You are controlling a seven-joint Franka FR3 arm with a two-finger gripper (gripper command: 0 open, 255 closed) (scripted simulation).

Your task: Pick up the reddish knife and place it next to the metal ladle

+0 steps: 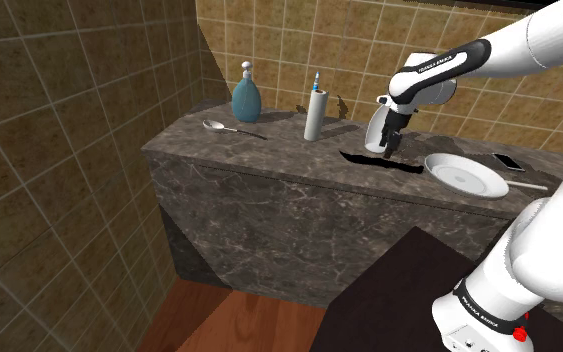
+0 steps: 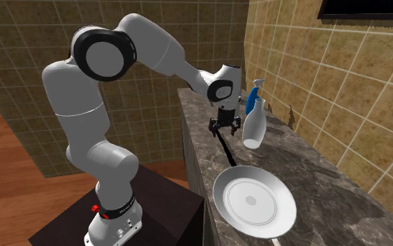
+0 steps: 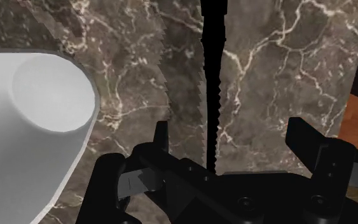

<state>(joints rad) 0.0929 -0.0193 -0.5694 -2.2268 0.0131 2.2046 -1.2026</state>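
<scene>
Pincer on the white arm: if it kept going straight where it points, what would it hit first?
Most likely the black serrated knife, lying on the dark marble counter straight ahead, between the open fingers of the black pincer. The fingers themselves would probably touch the counter either side.

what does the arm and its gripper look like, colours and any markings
The arm is made of rounded white links with dark joints, plus dark bands carrying small white lettering near the wrist and base. The gripper is all black, with two blocky fingers.
</scene>
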